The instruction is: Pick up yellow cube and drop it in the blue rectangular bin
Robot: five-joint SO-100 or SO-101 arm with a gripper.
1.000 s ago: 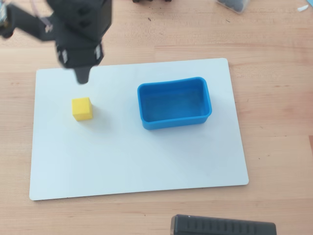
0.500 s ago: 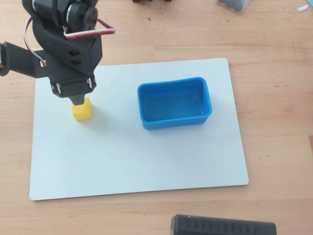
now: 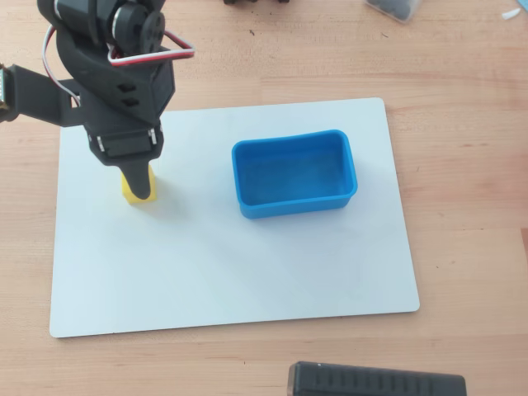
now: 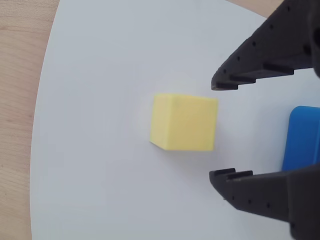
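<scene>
The yellow cube (image 4: 184, 122) rests on the white board; in the overhead view the arm covers most of it, leaving a yellow edge (image 3: 130, 192). My gripper (image 4: 218, 130) is open, its two black fingertips just to the right of the cube in the wrist view, one above and one below the cube's right face, not touching it. From above, the gripper (image 3: 140, 186) sits right over the cube. The blue rectangular bin (image 3: 294, 204) stands empty to the right on the board, and a slice of the bin (image 4: 302, 137) shows at the wrist view's right edge.
A white board (image 3: 231, 280) on the wooden table carries both things. A black box (image 3: 375, 382) lies at the bottom edge of the overhead view. A dark object in a clear tub (image 3: 394, 7) sits at the top right.
My arm has come down from behind the cube to directly over it. The cube and bin have stayed in place.
</scene>
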